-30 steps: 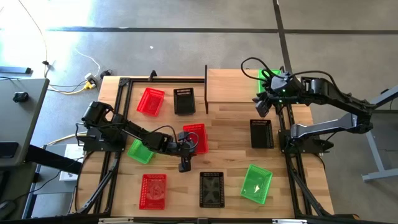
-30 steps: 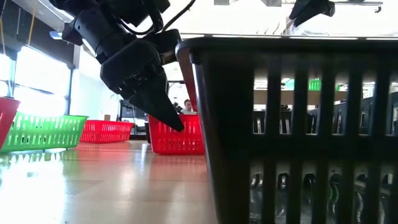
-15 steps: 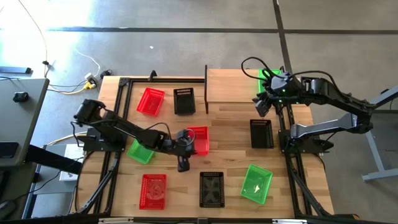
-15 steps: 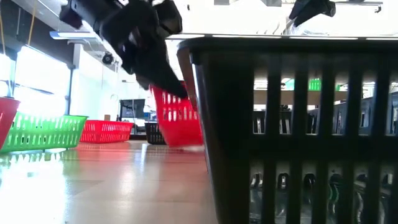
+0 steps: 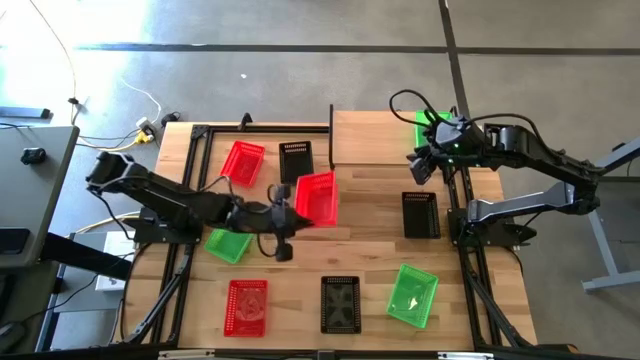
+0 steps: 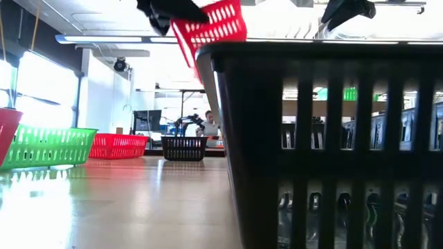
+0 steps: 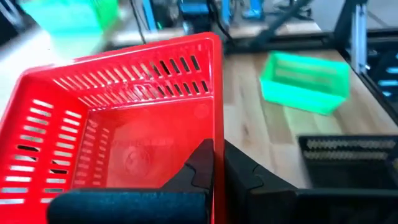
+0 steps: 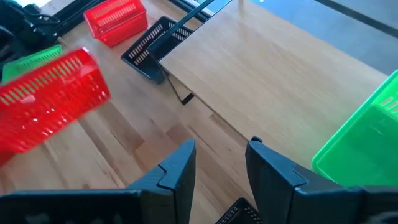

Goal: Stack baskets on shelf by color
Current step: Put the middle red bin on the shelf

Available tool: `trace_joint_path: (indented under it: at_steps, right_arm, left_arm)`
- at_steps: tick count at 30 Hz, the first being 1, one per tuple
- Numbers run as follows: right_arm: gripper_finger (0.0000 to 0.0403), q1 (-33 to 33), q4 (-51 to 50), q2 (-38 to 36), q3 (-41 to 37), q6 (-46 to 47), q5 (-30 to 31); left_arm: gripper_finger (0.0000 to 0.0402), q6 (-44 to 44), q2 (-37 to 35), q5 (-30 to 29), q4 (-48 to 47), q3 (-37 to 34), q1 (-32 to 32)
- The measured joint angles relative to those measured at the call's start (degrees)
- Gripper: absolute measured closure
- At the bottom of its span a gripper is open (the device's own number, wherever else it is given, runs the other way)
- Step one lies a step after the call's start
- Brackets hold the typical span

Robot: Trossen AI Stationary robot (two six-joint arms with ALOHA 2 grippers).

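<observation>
Left gripper (image 5: 283, 214), jaws pinching a red basket (image 5: 316, 198) aloft, must carry it to the shelf (image 5: 375, 138); right gripper (image 5: 419, 165) hovers, jaws spread.

Grey polished concrete floor (image 5: 250, 30) around table, dark seam lines crossing it. White and yellow cables (image 5: 130, 125) trail on floor near table's far left corner. Grey desk (image 5: 25, 170) stands off table's left edge. Low view: bright window (image 6: 41, 86) at left, long ceiling lights (image 6: 111, 39), white wall with round fixture (image 6: 120, 66), person (image 6: 208, 123) seated far back among equipment.
</observation>
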Motion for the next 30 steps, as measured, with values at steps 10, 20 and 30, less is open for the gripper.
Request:
trace_joint_path:
  at_steps: [10,20,30]
  right_arm:
    - [0.0276,-0.02,0.4,0.0,0.0,2.97,3.76]
    - [0.0276,-0.02,0.4,0.0,0.0,6.18,6.15]
    - [0.0276,-0.01,0.36,0.0,0.0,6.12,6.45]
  left_arm:
    - [0.0401,16.37,-2.36,0.13,-4.09,9.51,6.69]
    - [0.0401,25.72,-0.57,4.76,-9.6,18.71,18.99]
    - [0.0401,27.54,6.83,10.46,-9.8,26.66,27.26]
